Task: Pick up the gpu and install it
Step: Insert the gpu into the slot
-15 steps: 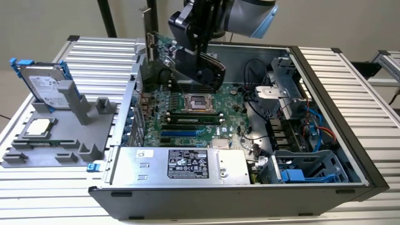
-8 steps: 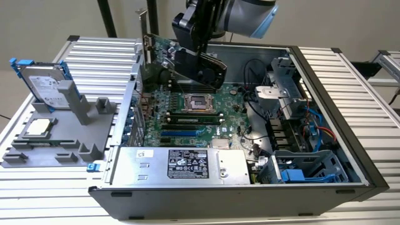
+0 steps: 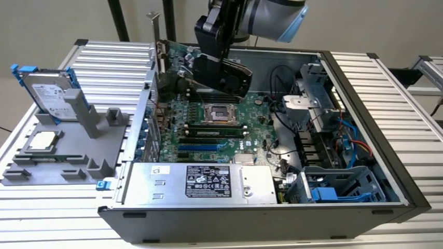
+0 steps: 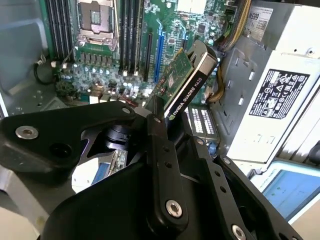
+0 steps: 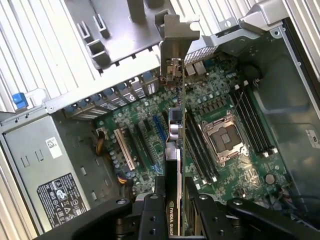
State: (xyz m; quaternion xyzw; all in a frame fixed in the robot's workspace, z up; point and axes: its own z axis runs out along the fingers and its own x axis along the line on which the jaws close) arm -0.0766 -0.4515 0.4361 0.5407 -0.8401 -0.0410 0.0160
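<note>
At the exterior view's left, a grey holder [image 3: 80, 161] carries a hard drive [image 3: 50, 96] and a CPU chip [image 3: 43, 140]. Right of it, above the open computer case [image 3: 242, 220], the gripper [image 3: 216, 72] is clamped on the gpu [image 3: 176, 56]. It holds the card tilted above the far part of the motherboard [image 3: 215, 132], with the card's silver bracket [image 3: 153, 23] leftmost. The power supply [image 3: 207, 181] lies along the case's near side.

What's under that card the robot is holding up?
A green motherboard, with its empty processor socket and long slots. The gpu card and hand hide the strip directly beneath.
</note>
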